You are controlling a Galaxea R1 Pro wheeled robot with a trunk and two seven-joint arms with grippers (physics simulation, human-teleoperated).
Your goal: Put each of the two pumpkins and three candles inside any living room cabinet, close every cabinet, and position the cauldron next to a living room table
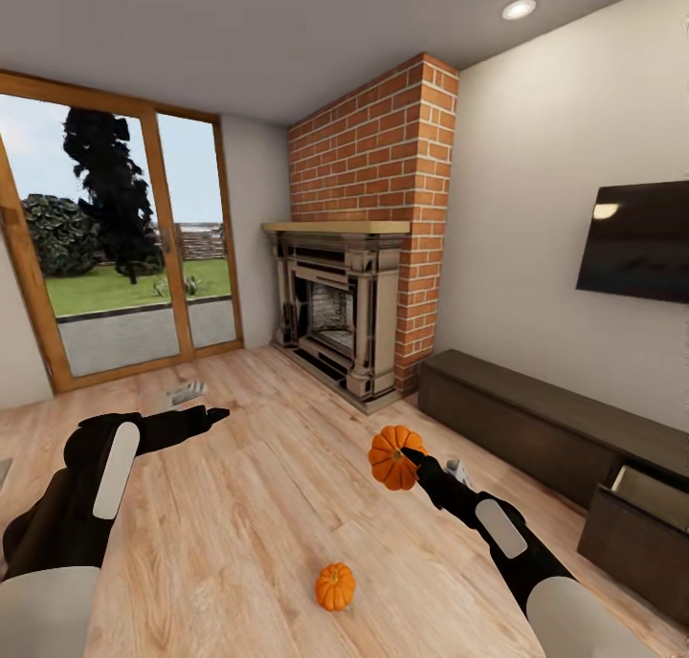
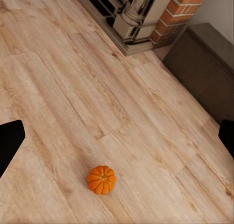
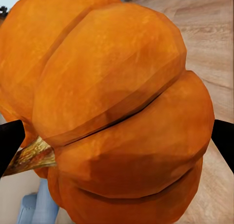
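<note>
Right hand carries one pumpkin above the wood floor; second pumpkin lies on the floor.

From left to right: a glass sliding door (image 1: 124,247) in a wooden frame, then the left hand (image 1: 206,416), raised over the floor (image 1: 249,505) with fingers spread and nothing between them. Something small and pale shows against the planks near the door; what it is cannot be told. The floor pumpkin (image 1: 335,585), round, ribbed and bright orange, sits alone on light plank flooring, between both arms. Behind stands the red-brick fireplace (image 1: 368,228) with a metal surround and flat mantel. The right hand (image 1: 410,460) is clamped on the held pumpkin (image 1: 392,457), whose brownish stem (image 3: 31,155) points sideways. At right, the long, low dark-brown cabinet (image 1: 517,414) runs along the white wall under a black TV (image 1: 636,240); one drawer (image 1: 651,491) stands open, showing a pale interior.
</note>
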